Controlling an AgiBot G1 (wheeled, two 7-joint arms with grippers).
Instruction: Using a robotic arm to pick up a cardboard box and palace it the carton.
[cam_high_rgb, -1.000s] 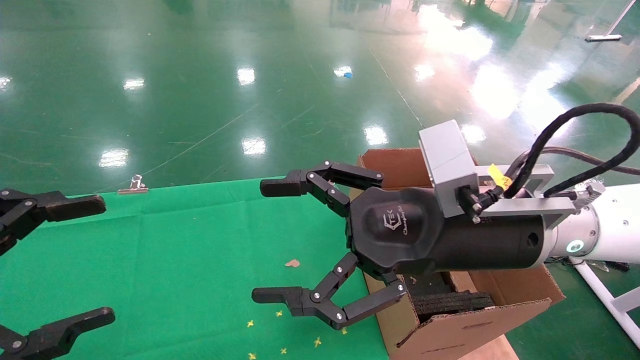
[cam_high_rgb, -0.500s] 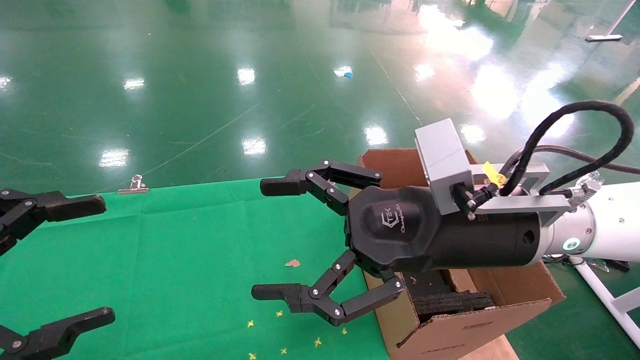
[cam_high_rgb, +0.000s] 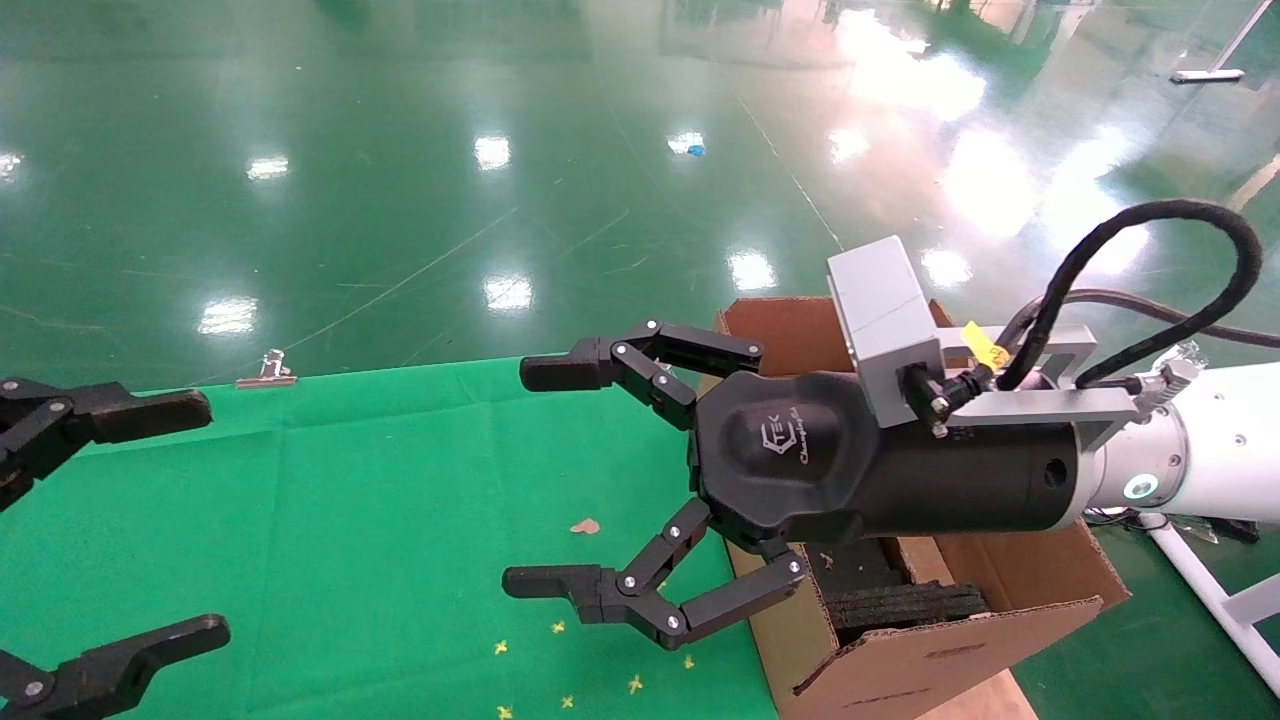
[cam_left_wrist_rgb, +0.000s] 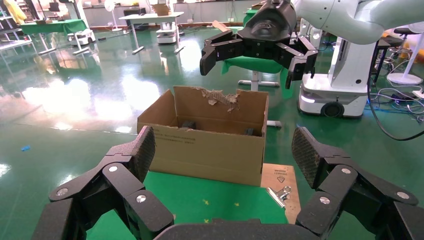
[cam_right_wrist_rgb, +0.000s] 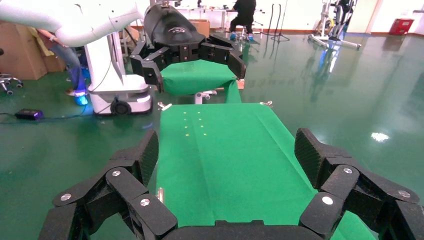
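The robotic arm, my right one (cam_high_rgb: 1200, 460), reaches from the right over the carton. Its gripper (cam_high_rgb: 537, 478) is open and empty above the right part of the green cloth. It also shows in the left wrist view (cam_left_wrist_rgb: 254, 67) and in its own view (cam_right_wrist_rgb: 227, 155). The carton (cam_high_rgb: 940, 650) stands at the table's right end with torn flaps and black foam (cam_high_rgb: 900, 605) inside. The left wrist view shows it too (cam_left_wrist_rgb: 205, 147). My left gripper (cam_high_rgb: 198, 520) is open and empty at the far left.
A green cloth (cam_high_rgb: 350, 500) covers the table. A metal binder clip (cam_high_rgb: 268, 370) holds its far edge, and another (cam_left_wrist_rgb: 280, 194) sits by the carton. A brown scrap (cam_high_rgb: 585, 526) and small yellow marks (cam_high_rgb: 560, 627) lie on the cloth. Shiny green floor surrounds the table.
My right arm's wrist has drifted slightly to the left. Its gripper stays open in nearly the same place. The left gripper has not moved.
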